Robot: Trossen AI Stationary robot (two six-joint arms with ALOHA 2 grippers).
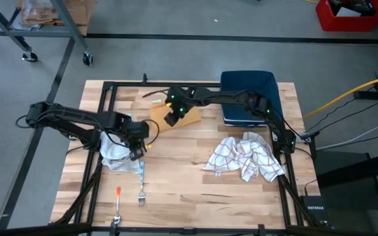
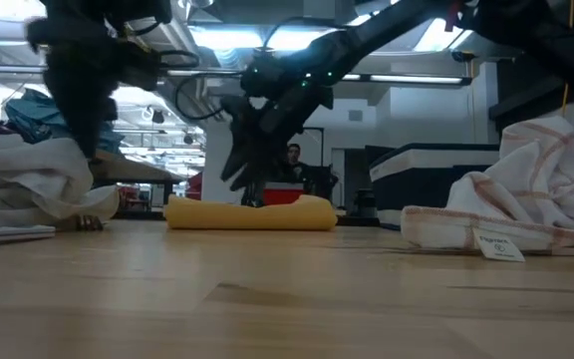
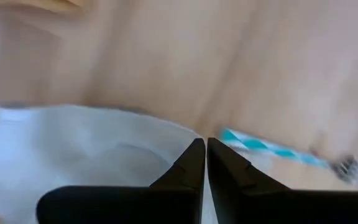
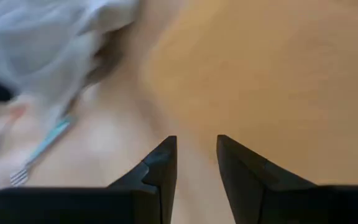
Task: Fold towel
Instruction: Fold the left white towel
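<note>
Workshop: concrete floor [image 1: 176,56], wheeled metal racks [image 1: 38,29].

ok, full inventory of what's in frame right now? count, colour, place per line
white towel: 1, plain white, bunched at table's left side, under the left gripper
checked towel: 1, white with reddish lines, crumpled at right side
yellow cloth: 1, yellow, folded, back centre
blue bin: 1, dark blue, back right corner
blue-handled fork: 1, front left, beside the white towel
orange-handled utensil: 1, front left edge
table: 1, light wood
left gripper: 1, dark, shut, at the white towel's edge
right gripper: 1, dark, partly open, over the yellow cloth
</note>
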